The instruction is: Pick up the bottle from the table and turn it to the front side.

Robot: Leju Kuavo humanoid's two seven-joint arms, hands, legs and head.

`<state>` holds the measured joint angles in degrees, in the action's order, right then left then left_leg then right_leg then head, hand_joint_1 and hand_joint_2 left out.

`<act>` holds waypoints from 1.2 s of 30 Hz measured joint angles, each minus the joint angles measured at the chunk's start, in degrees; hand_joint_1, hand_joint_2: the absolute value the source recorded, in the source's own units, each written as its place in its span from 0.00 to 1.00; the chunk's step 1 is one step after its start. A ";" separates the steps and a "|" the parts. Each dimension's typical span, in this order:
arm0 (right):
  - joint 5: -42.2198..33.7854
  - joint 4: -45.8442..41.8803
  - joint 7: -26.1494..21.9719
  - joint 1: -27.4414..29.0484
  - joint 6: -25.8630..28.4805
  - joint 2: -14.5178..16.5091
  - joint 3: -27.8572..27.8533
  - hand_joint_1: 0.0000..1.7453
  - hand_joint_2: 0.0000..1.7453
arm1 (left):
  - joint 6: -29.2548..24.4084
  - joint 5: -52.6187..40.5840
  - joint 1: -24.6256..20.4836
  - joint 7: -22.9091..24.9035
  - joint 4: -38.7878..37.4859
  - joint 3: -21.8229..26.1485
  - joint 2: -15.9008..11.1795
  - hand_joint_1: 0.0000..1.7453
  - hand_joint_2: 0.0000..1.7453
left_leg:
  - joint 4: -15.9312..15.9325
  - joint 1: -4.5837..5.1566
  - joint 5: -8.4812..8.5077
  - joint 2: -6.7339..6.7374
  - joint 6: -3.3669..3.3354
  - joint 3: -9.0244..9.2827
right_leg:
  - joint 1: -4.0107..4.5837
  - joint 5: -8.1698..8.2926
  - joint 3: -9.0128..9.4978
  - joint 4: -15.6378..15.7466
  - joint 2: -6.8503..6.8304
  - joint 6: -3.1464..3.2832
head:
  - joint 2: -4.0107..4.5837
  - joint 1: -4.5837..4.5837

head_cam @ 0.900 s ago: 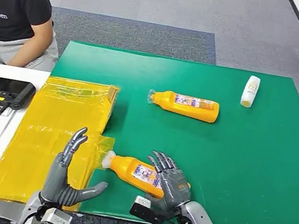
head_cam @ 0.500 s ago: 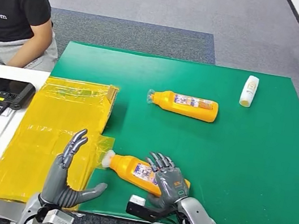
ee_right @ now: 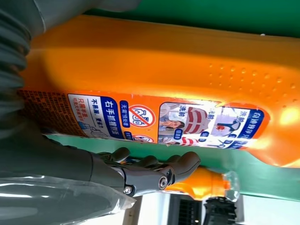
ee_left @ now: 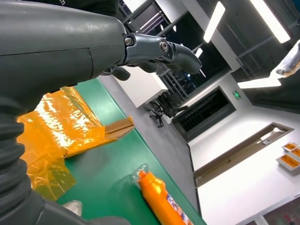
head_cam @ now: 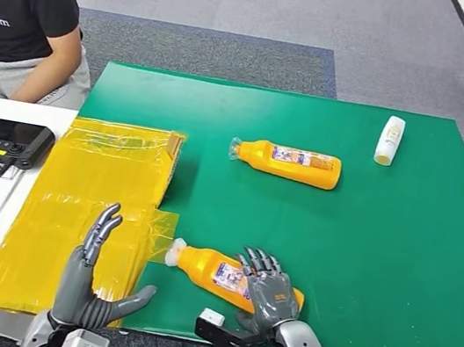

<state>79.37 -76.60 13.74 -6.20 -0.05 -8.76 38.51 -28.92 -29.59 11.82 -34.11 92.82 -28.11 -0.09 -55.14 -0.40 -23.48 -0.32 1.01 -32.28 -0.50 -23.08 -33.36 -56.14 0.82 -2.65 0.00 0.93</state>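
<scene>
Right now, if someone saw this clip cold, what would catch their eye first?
First, the orange bottle lying on its side at the near edge of the green mat, with the right robot hand draped over its base end. Next, a second orange bottle lying mid-mat. Then the crinkled yellow plastic sheet on the left, with the left robot hand raised open over it.

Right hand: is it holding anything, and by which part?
The right hand lies over the lower body of the near orange bottle, which lies on the green mat. A closed grip cannot be confirmed.
</scene>
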 joint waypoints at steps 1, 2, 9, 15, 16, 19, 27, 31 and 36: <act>0.39 -0.31 0.44 0.39 -0.04 0.00 -0.29 0.00 1.00 | -0.04 -0.03 0.09 0.15 0.09 0.00 0.00 0.00 1.00 | 0.00 0.00 -0.01 0.00 0.00 -0.01 | 0.00 -0.01 -0.01 0.00 0.00 0.00 | 0.00 -0.01; 0.79 -0.65 0.86 0.81 -0.07 0.01 -0.63 0.00 1.00 | -0.09 -0.09 0.17 0.31 0.16 0.00 0.00 0.00 1.00 | 0.00 0.00 -0.02 0.00 0.00 -0.01 | 0.00 -0.02 -0.01 0.00 0.00 0.01 | 0.00 0.00; 2.34 -2.52 1.63 3.23 1.70 0.11 -2.75 0.00 1.00 | -0.27 -0.37 0.50 1.02 0.55 0.00 0.00 0.00 1.00 | 0.00 0.00 -0.06 -0.01 -0.01 -0.04 | 0.00 -0.04 -0.02 0.00 -0.01 0.00 | 0.00 0.01; 2.73 -3.95 -0.17 4.92 6.69 0.83 -4.84 0.00 1.00 | 0.45 -0.44 0.53 1.19 0.71 0.00 0.11 0.00 1.00 | 0.00 0.00 -0.06 -0.01 0.00 -0.13 | 0.00 -0.03 -0.12 -0.01 -0.01 0.01 | 0.00 0.01; 2.74 -4.23 -0.45 5.06 7.26 1.02 -5.20 0.00 1.00 | 0.66 -0.47 0.51 1.19 0.71 0.00 0.17 0.00 1.00 | 0.00 0.00 -0.06 -0.01 0.00 -0.14 | 0.00 -0.02 -0.14 -0.01 -0.01 0.02 | 0.00 0.00; 2.87 -5.18 -1.01 5.43 8.00 1.48 -6.14 0.00 1.00 | 1.07 -0.57 0.51 1.19 0.73 0.00 0.34 0.00 1.00 | 0.00 0.00 -0.06 -0.01 0.02 -0.17 | 0.00 -0.03 -0.18 -0.01 -0.01 0.02 | 0.00 0.00; 3.80 -7.28 -1.29 7.10 8.63 1.55 -7.94 0.00 1.00 | 1.10 -0.69 0.52 1.30 0.73 0.01 0.46 0.00 1.00 | 0.00 0.00 -0.05 -0.01 0.02 -0.32 | 0.00 -0.03 -0.30 -0.02 -0.02 0.02 | 0.00 0.00; 3.92 -7.66 -0.58 7.53 6.67 1.55 -8.64 0.00 1.00 | 1.26 -0.54 0.52 1.34 0.73 0.02 0.56 0.00 1.00 | 0.00 0.00 -0.06 -0.01 0.02 -0.34 | 0.00 -0.03 -0.32 -0.01 -0.02 0.02 | 0.00 0.00; 2.78 -7.30 0.97 7.80 2.66 1.53 -9.21 0.00 1.00 | 1.27 -0.26 0.52 1.33 0.73 0.02 0.57 0.00 1.00 | 0.00 0.00 -0.05 -0.01 0.02 -0.34 | 0.00 -0.03 -0.34 -0.01 -0.01 0.02 | 0.00 -0.01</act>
<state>82.16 -83.89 14.71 1.60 2.61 -7.23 29.30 -27.65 -29.85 12.34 -32.77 93.55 -28.09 0.48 -55.14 -0.41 -23.53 -0.33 1.04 -32.63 -0.50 -23.12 -33.70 -56.16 0.81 -2.63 0.00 0.92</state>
